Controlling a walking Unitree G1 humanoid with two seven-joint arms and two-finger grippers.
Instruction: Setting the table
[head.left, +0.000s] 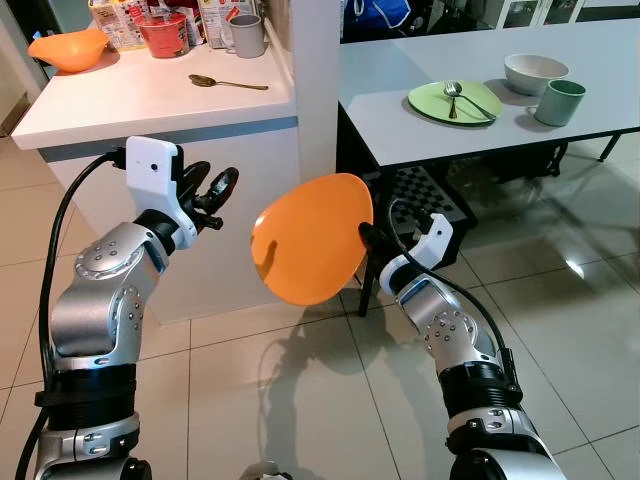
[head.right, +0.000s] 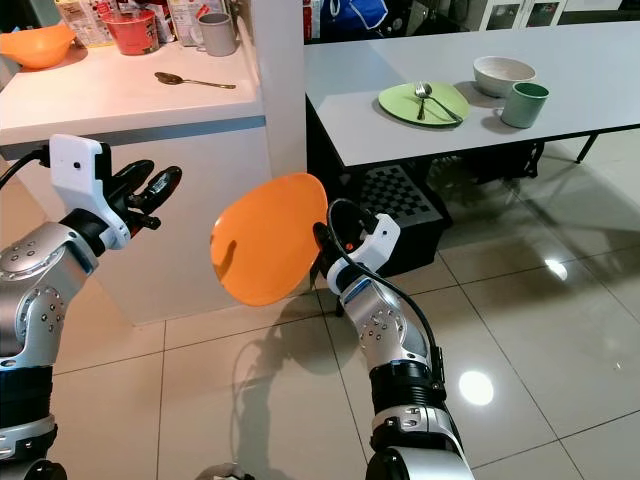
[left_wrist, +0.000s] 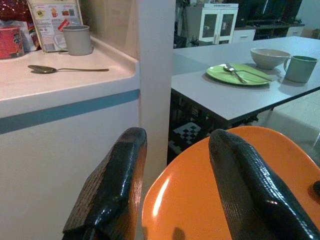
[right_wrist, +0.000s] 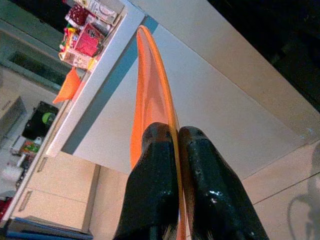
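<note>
My right gripper (head.left: 364, 238) is shut on the rim of an orange plate (head.left: 312, 238), held upright on edge at chest height above the tiled floor; the right wrist view shows both fingers (right_wrist: 157, 165) pinching the plate (right_wrist: 150, 95). To its left my left gripper (head.left: 215, 195) stands open and holds nothing, a short gap from the plate's edge. On the grey dining table (head.left: 400, 110) to the right lie a green plate (head.left: 455, 102) with a fork and spoon (head.left: 453, 95), a pale bowl (head.left: 535, 72) and a green cup (head.left: 558, 102).
A white counter (head.left: 140, 95) stands close ahead on the left, carrying a spoon (head.left: 226, 83), an orange bowl (head.left: 68, 48), a grey mug (head.left: 247, 35) and a red tub (head.left: 164, 33). A white pillar (head.left: 315, 70) separates counter and table. A checkered crate (head.left: 425, 195) sits under the table.
</note>
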